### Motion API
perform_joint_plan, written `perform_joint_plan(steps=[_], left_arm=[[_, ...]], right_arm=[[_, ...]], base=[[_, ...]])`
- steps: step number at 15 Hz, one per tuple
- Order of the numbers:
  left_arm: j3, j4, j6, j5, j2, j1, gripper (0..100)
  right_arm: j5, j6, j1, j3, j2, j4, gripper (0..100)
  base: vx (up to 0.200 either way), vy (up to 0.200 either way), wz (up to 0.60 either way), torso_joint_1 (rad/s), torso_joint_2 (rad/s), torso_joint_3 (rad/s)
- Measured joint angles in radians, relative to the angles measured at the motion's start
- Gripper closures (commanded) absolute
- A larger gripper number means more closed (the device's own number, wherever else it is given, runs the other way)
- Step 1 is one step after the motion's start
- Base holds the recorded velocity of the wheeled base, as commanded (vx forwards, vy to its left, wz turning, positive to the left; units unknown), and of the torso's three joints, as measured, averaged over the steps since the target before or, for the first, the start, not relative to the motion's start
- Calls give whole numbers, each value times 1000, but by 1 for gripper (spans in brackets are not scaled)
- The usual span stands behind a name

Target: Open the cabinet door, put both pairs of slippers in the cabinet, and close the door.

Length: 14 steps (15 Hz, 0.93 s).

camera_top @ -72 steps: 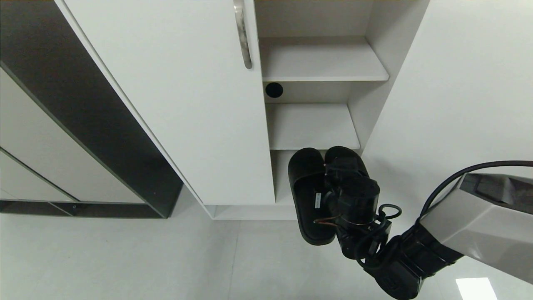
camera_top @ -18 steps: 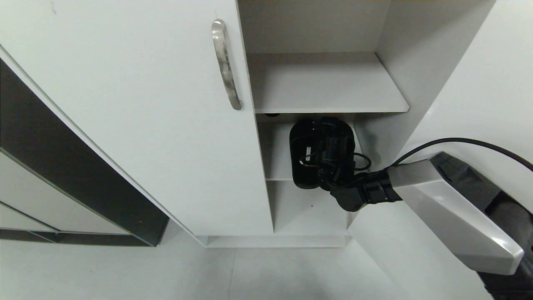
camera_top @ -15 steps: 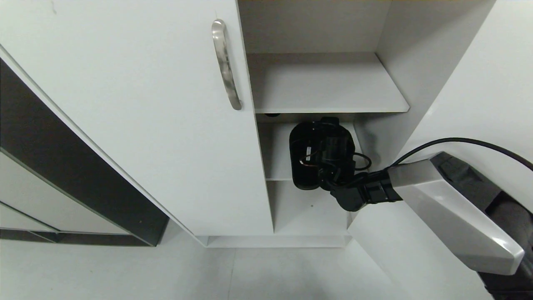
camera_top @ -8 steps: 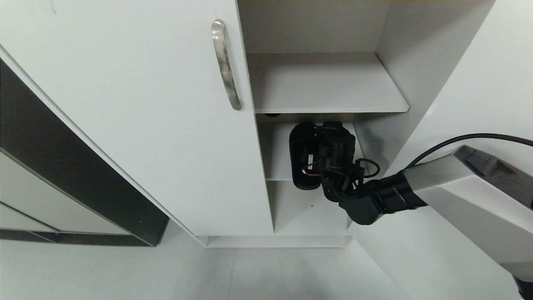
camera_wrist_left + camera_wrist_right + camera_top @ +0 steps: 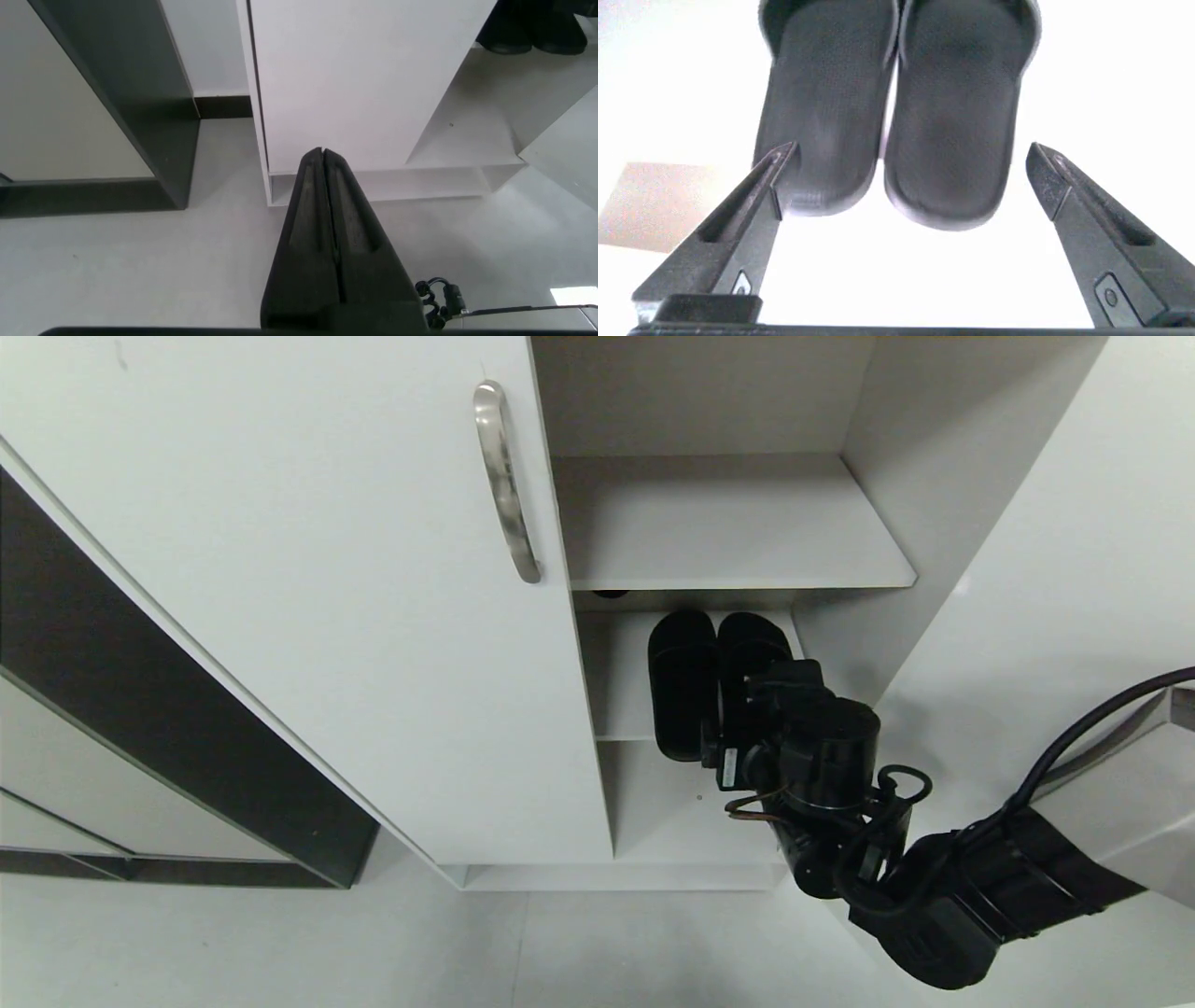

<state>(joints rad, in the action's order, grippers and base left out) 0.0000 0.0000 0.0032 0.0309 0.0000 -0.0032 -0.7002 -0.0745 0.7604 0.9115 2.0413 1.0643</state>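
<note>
The black slippers [image 5: 691,672] lie side by side on the middle shelf [image 5: 616,681] of the cabinet [image 5: 896,476], heels poking a little over its edge. The right gripper [image 5: 913,152] is spread wide just in front, holding nothing. It should back straight out so nothing drags. The left gripper [image 5: 323,159] is pressed together.

Black slippers [image 5: 683,681], white cabinet [image 5: 738,523], silver handle [image 5: 505,485], grey floor [image 5: 280,943].

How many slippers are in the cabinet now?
2: the left black slipper and right black slipper lie side by side on the middle shelf; others may be out of view.
</note>
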Motion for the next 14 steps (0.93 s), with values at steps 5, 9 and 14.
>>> perform_joint_plan(steps=[5, 9, 14], left_arm=[[0, 0, 0, 0, 0, 1, 100], [0, 0, 2, 0, 0, 0, 100], [0, 0, 0, 0, 0, 0, 100]], right_arm=[[-3, -3, 10, -29, -14, 16, 0], [-5, -6, 19, -35, -19, 30, 0], [-8, 0, 41, -47, -35, 58, 0]], base=[[-160, 0, 0, 2, 3, 2], [0, 0, 0, 0, 0, 0], [0, 0, 0, 0, 0, 0]])
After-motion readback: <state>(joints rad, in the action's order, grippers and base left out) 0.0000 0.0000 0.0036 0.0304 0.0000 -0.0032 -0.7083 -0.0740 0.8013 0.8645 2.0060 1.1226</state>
